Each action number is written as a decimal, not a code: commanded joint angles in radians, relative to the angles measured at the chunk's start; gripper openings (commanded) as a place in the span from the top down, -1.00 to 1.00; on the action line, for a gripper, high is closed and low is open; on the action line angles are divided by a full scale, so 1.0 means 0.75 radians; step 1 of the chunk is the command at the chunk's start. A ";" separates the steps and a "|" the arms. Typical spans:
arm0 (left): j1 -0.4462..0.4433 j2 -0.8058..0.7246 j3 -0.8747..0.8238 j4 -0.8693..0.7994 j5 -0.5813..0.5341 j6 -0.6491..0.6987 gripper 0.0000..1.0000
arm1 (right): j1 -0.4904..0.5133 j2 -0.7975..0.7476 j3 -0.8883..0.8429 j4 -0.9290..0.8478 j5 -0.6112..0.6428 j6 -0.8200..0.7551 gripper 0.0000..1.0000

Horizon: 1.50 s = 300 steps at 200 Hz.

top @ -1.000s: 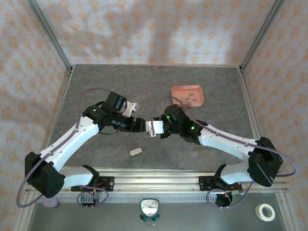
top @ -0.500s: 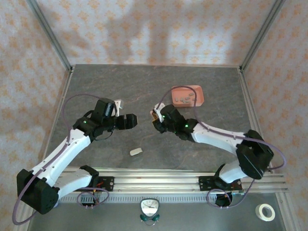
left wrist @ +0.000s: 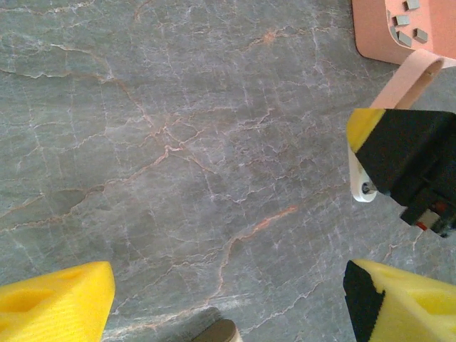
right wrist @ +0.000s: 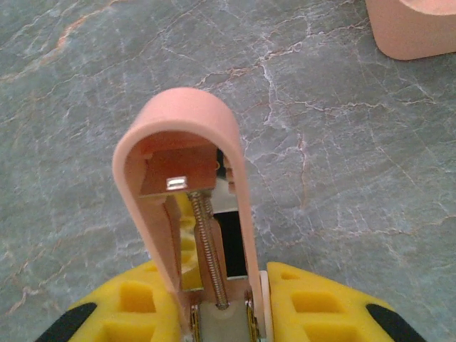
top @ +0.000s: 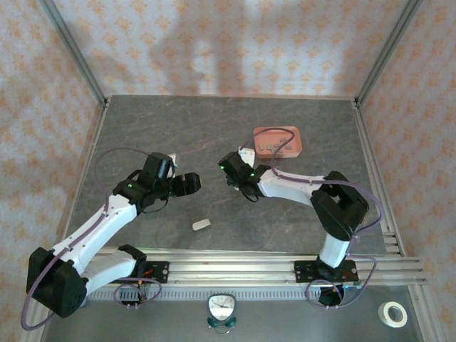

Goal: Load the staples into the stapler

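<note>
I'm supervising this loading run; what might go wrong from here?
1. The tiny dark grey metal staples lie flat in the shallow salmon-pink tray; the open, empty left gripper may fumble or scatter them.
2. The right gripper grips the opened salmon-pink plastic stapler around its middle; pressing staples in might twist it loose.

The staples, small grey bars, lie loose in the pink tray towards the back of the desk, right of centre. The pink stapler sits clamped in the right claw, lid swung open, spring and channel exposed.
</note>
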 commanded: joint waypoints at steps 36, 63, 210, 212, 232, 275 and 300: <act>0.017 -0.016 -0.036 0.056 -0.046 -0.020 -0.69 | 0.017 0.197 0.186 -0.165 0.124 0.140 0.66; 0.019 -0.016 -0.040 0.049 -0.038 -0.019 -0.69 | 0.018 0.243 0.224 -0.199 0.123 0.156 0.61; 0.026 -0.054 -0.060 0.005 -0.035 -0.045 -0.70 | 0.033 -0.104 0.073 -0.137 -0.014 -0.133 -0.12; 0.025 -0.055 -0.062 0.004 -0.035 -0.047 -0.70 | 0.034 -0.116 0.063 -0.131 -0.024 -0.146 -0.12; 0.026 -0.065 -0.085 0.001 -0.014 -0.088 -0.69 | 0.036 -0.213 -0.028 -0.070 -0.152 -0.327 -0.13; 0.028 -0.105 -0.184 0.059 0.022 -0.179 -0.70 | 0.036 -0.233 -0.001 -0.282 -0.172 -0.348 -0.12; 0.027 -0.117 -0.219 0.104 0.038 -0.204 -0.69 | 0.021 -0.197 0.022 -0.317 -0.241 -0.206 -0.12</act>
